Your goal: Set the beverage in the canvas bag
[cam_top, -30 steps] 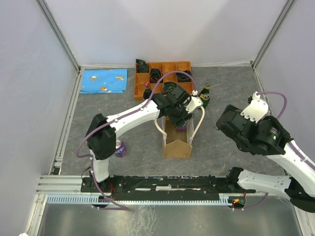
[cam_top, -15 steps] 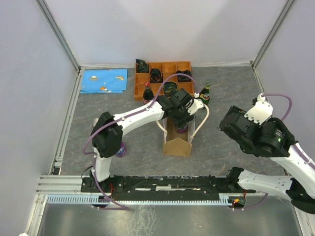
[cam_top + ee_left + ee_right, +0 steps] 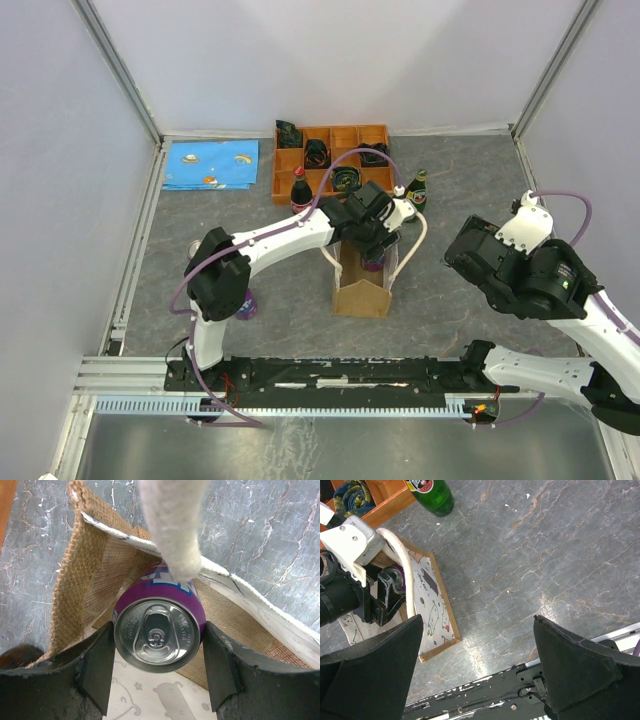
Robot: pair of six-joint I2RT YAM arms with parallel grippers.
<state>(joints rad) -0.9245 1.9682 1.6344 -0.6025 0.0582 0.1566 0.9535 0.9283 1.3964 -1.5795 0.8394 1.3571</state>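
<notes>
Left wrist view: the left fingers [image 3: 97, 667] clamp a purple can [image 3: 157, 632], silver pull-tab top upward, at the mouth of the tan canvas bag [image 3: 82, 580]. The bag stands mid-way across the bench [image 3: 450, 180], its cream handle [image 3: 170, 525] crossing above the can. The right fingers [image 3: 370, 665] gape apart.

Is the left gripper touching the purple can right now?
Touching. Left wrist view shows the left gripper with fingers pressed against both sides of the purple can, no gap.

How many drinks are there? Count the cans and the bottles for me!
Cans: 3, the purple can in the left claw, a second purple can by the left arm's base and another can partly hidden behind the left arm's elbow
Bottles: 2, a green bottle and a dark bottle with a red cap
Total: 5 drinks
</notes>
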